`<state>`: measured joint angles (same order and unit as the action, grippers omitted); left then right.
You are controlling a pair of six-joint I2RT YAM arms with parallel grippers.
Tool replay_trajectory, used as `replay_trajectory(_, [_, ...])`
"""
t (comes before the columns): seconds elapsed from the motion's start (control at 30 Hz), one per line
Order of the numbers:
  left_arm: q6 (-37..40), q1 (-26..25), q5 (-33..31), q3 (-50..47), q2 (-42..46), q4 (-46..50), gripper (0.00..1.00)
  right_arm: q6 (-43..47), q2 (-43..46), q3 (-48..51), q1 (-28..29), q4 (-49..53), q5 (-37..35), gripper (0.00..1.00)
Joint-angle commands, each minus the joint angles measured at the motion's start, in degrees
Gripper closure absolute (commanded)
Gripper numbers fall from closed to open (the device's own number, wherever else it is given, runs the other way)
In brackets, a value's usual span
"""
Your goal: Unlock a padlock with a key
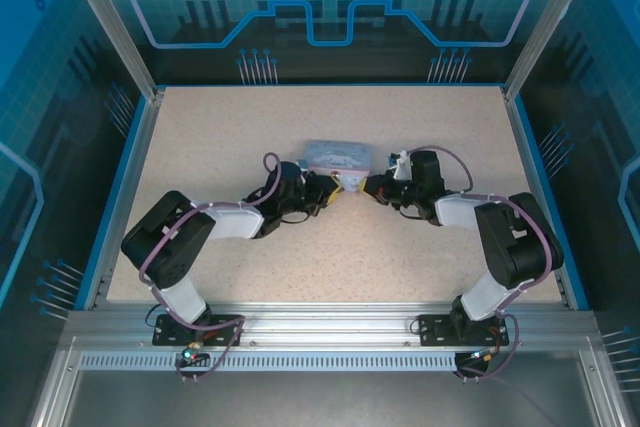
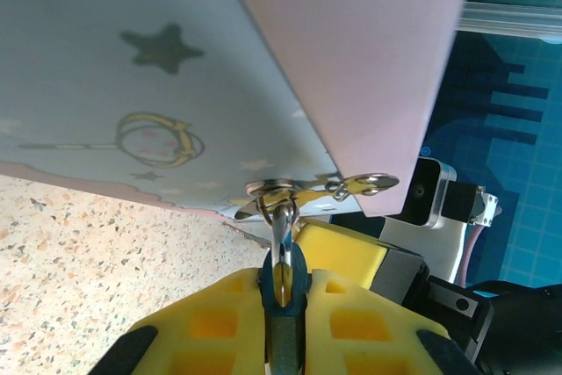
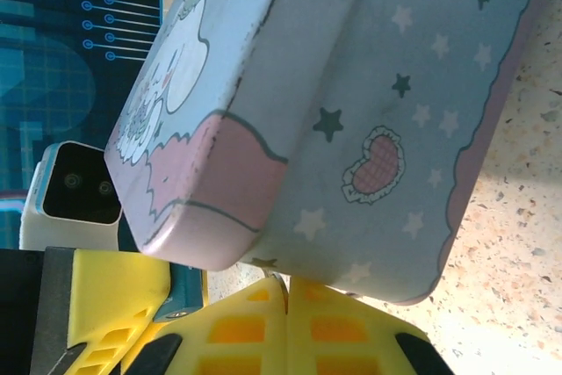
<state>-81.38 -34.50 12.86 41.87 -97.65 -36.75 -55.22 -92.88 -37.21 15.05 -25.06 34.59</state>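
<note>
The small dark blue padlock (image 2: 284, 331) is pinched between the yellow fingers of my left gripper (image 2: 283, 280), which is shut on it. Its silver shackle (image 2: 281, 221) hooks through the metal hasp (image 2: 351, 186) on the edge of the pale blue cartoon tin (image 2: 132, 68). My right gripper (image 3: 287, 284) is shut just under the tin (image 3: 378, 85), with a thin sliver of metal, the key (image 3: 280, 280), showing between its fingertips. From above, the left gripper (image 1: 335, 190) and right gripper (image 1: 368, 187) face each other with a small gap between their tips in front of the tin (image 1: 338, 155).
The tin lies on the speckled beige table (image 1: 250, 137), mid-table behind the grippers. Blue walls and metal rails (image 1: 130, 177) fence the table on all sides. In the left wrist view the right arm's white camera block (image 2: 430, 195) sits close behind the hasp.
</note>
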Motion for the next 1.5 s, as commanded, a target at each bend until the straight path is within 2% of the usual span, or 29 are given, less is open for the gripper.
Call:
replay_trajectory(0.0, [-1.36, -1.5, 0.88, -1.08, 0.64, -4.89, 1.0, 1.01, 3.41, 2.8, -1.36, 0.8, -0.92, 1.0])
replay_trajectory(0.2, [-2.2, -1.71, -2.86, -1.43, 0.11, -6.62, 1.0, -0.05, 10.05, 6.72, -1.23, 5.06, -0.52, 1.0])
replay_trajectory(0.37, [-2.96, -1.94, -4.45, -1.61, -0.83, -8.76, 1.0, -5.75, 15.63, 9.28, 0.08, 5.96, -1.61, 1.0])
replay_trajectory(0.67, [-3.87, -3.1, -7.82, -1.66, -1.58, -11.48, 1.0, -21.76, 22.62, 12.23, 7.45, 1.87, -12.31, 1.0])
replay_trajectory(1.07, [-6.81, -4.76, -13.41, -2.58, -1.54, -15.84, 1.0, -39.05, 23.04, 15.69, 11.99, -8.68, -24.48, 1.0])
replay_trajectory(1.47, [-8.0, -5.25, -14.86, -2.58, -2.35, -17.59, 1.0, -42.78, 18.79, 14.3, 14.26, -12.64, -26.94, 1.0])
